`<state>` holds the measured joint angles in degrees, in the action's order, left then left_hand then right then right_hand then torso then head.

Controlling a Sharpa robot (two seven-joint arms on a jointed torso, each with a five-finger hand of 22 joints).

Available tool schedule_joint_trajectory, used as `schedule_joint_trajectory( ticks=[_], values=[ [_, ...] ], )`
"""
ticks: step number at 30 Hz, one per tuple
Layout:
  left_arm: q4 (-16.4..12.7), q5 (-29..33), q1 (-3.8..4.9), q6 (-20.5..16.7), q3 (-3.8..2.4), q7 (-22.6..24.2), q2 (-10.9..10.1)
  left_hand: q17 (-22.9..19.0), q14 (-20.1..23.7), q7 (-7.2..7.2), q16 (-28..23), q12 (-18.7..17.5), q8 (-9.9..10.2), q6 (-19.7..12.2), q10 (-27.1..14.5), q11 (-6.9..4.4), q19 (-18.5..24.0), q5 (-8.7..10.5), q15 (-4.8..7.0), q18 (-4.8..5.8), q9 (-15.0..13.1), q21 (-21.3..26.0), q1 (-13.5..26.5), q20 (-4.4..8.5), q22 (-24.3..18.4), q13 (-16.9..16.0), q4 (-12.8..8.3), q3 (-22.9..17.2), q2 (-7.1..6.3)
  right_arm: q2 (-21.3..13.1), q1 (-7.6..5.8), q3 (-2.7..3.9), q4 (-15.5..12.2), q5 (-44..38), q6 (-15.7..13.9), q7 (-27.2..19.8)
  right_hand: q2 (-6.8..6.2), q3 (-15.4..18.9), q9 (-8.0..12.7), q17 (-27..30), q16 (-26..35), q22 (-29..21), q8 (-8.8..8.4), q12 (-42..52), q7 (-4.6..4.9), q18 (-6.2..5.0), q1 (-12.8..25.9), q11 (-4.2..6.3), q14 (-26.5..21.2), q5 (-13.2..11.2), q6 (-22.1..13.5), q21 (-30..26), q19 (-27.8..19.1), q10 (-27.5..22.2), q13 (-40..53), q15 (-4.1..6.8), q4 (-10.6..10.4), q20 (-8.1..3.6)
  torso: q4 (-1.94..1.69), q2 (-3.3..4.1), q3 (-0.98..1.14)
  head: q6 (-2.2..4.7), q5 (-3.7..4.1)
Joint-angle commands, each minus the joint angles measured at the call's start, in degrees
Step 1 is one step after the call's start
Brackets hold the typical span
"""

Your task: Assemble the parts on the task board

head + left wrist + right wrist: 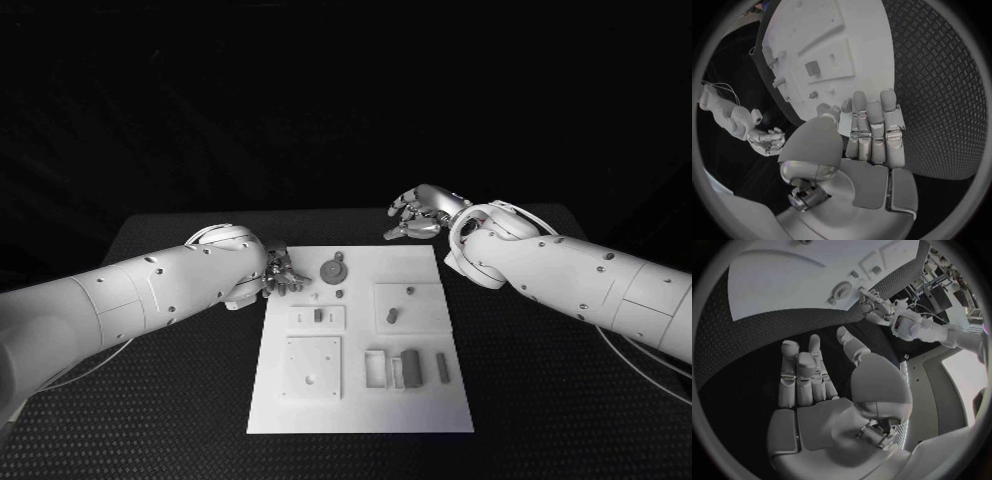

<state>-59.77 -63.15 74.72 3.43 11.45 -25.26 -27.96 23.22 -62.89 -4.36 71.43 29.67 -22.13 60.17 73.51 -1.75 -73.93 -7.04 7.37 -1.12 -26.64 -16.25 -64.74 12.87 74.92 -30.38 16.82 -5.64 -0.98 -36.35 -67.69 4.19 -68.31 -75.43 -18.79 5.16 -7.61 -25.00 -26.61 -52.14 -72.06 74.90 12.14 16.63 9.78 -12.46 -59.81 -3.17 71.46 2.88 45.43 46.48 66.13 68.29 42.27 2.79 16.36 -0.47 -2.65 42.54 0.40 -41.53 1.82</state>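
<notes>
Silver left hand (283,273) fingers apart (empty), right hand (420,214) likewise

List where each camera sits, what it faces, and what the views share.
Head view: on the robot's head, looking down at the task board, both arms entering.
Left wrist view: behind the left hand, facing the board's edge.
Right wrist view: behind the right hand, facing the board.
Shared: all show the board; each wrist view shows the other hand.

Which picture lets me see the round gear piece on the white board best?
The head view: the round part lies unblocked near the task board's far edge, seen from above. The right wrist view shows it larger but slanted. In the left wrist view I cannot pick it out.
</notes>
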Motion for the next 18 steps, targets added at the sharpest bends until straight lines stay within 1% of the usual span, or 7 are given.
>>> schedule_joint_trajectory(
  ticks=[1, 6, 9, 10, 13, 16, 18],
  values=[
    [-0.1, 1.0, -0.02, -0.5, -0.01, 0.0, 0.1, -0.1, 0.0, -0.21, -0.2, 0.2, 0.3, -0.2, 0.0, 0.25, 0.1, -0.27, -0.09, -0.68, 0.0, 0.2, -0.4, -0.04, 1.0, 0.1, -0.1, -0.7, -0.27, 0.1, 0.03, 0.02, 0.0, 0.0, 0.7, -0.1, 0.25, 0.2, 0.1, 0.0, 0.2, 0.7, -0.06, -0.3, 0.34, -2.54, 0.6, -0.42, -0.6, 0.1, -0.1, -0.2, -0.2, 0.0, 0.1, 0.02, -0.1, -0.4, -0.02, 0.01, 0.0, -0.09, -0.02],
    [-0.1, 2.3, -0.02, -0.7, -0.01, 0.0, 0.0, -0.1, 0.0, -0.23, 0.0, 0.4, 0.3, -0.3, -0.1, 0.27, 0.2, -1.64, -0.11, -0.68, -0.4, 0.0, -4.8, -0.12, 1.2, 0.0, -0.6, -2.3, 0.96, 0.1, 0.08, 0.02, 0.1, 0.1, 0.8, -0.1, 0.26, 0.2, 0.1, -0.1, 0.2, 0.7, -0.06, -0.4, 0.35, -2.54, 0.6, -0.42, -0.6, 0.1, -0.1, -0.2, -0.2, 0.0, 0.1, 0.02, -0.2, -0.39, -0.02, 0.0, -0.01, -0.13, -0.06],
    [-0.3, 2.3, -0.05, -1.0, -0.02, -0.1, -0.2, -0.2, 0.1, -0.26, 0.0, 0.5, 0.3, -0.3, -0.1, 0.3, 0.3, -2.24, -0.14, -0.65, -0.5, 0.0, -8.3, -0.16, 1.2, 0.0, -1.4, -4.2, 1.33, 0.1, 0.09, 0.02, 0.1, 0.2, 0.8, -0.1, 0.26, 0.2, 0.1, -0.1, 0.2, 0.7, -0.06, -0.4, 0.35, -2.54, 0.6, -0.42, -0.6, 0.1, -0.1, -0.2, -0.2, 0.0, 0.1, 0.01, -0.2, -0.39, -0.02, 0.0, 0.01, -0.17, -0.04],
    [-0.4, 2.3, -0.07, -0.9, -0.02, 0.0, -0.2, -0.2, 0.1, -0.28, 0.0, 0.5, 0.4, -0.4, -0.2, 0.31, 0.4, -2.68, -0.14, -0.66, -0.6, 0.0, -9.8, -0.17, 1.2, 0.0, -2.3, -4.8, 1.52, 0.1, 0.1, 0.02, 0.1, 0.2, 0.8, -0.1, 0.27, 0.2, 0.1, -0.1, 0.2, 0.7, -0.06, -0.4, 0.35, -2.54, 0.6, -0.42, -0.6, 0.1, -0.1, -0.2, -0.2, 0.0, 0.1, 0.01, -0.2, -0.39, -0.02, 0.01, 0.0, -0.18, -0.01],
    [-0.6, 2.3, -0.13, -0.9, -0.03, 0.0, -0.3, -0.2, 0.2, -0.38, 0.1, 0.5, 0.4, -0.5, -0.3, 0.42, 0.5, -2.77, -0.28, -0.5, -0.7, -0.1, -12.5, -0.3, 1.2, 0.0, -3.8, -6.2, 1.22, 0.1, 0.12, 0.02, 0.1, 0.3, 0.8, -0.1, 0.28, 0.2, 0.1, -0.1, 0.2, 0.7, -0.06, -0.4, 0.35, -2.54, 0.7, -0.43, -0.6, 0.1, -0.1, -0.2, -0.2, 0.0, 0.1, 0.01, -0.2, -0.38, -0.03, 0.01, -0.01, -0.26, -0.01],
    [-0.6, 2.4, -0.17, -1.1, -0.03, 0.2, -0.4, -0.2, 0.2, -0.38, 0.1, 0.6, 0.4, -0.5, -0.3, 0.42, 0.6, -2.84, -0.29, -0.46, -0.8, -0.1, -14.0, -0.33, 1.2, 0.0, -4.9, -7.6, 1.14, 0.1, 0.18, 0.02, 0.1, 0.3, 0.8, -0.1, 0.3, 0.2, 0.1, -0.1, 0.2, 0.7, -0.06, -0.4, 0.36, -2.54, 0.7, -0.43, -0.6, 0.1, -0.1, -0.3, -0.2, 0.0, 0.1, 0.01, -0.2, -0.38, -0.01, 0.0, 0.0, -0.26, -0.07],
    [-0.7, 2.6, -0.18, -2.1, -0.03, 0.2, -0.4, -0.1, 0.2, -0.36, 0.2, 0.6, 0.4, -0.4, -0.2, 0.41, 0.6, -2.83, -0.31, -0.4, -0.9, -0.2, -14.4, -0.34, 1.2, -0.1, -5.5, -8.6, 1.21, 0.1, 0.2, 0.02, 0.2, 0.5, 0.8, -0.1, 0.31, 0.2, 0.1, -0.1, 0.2, 0.7, -0.06, -0.4, 0.36, -2.54, 0.7, -0.43, -0.6, 0.1, -0.1, -0.3, -0.2, 0.0, 0.1, 0.01, -0.2, -0.38, -0.01, 0.0, 0.02, -0.26, -0.07]
  ],
)
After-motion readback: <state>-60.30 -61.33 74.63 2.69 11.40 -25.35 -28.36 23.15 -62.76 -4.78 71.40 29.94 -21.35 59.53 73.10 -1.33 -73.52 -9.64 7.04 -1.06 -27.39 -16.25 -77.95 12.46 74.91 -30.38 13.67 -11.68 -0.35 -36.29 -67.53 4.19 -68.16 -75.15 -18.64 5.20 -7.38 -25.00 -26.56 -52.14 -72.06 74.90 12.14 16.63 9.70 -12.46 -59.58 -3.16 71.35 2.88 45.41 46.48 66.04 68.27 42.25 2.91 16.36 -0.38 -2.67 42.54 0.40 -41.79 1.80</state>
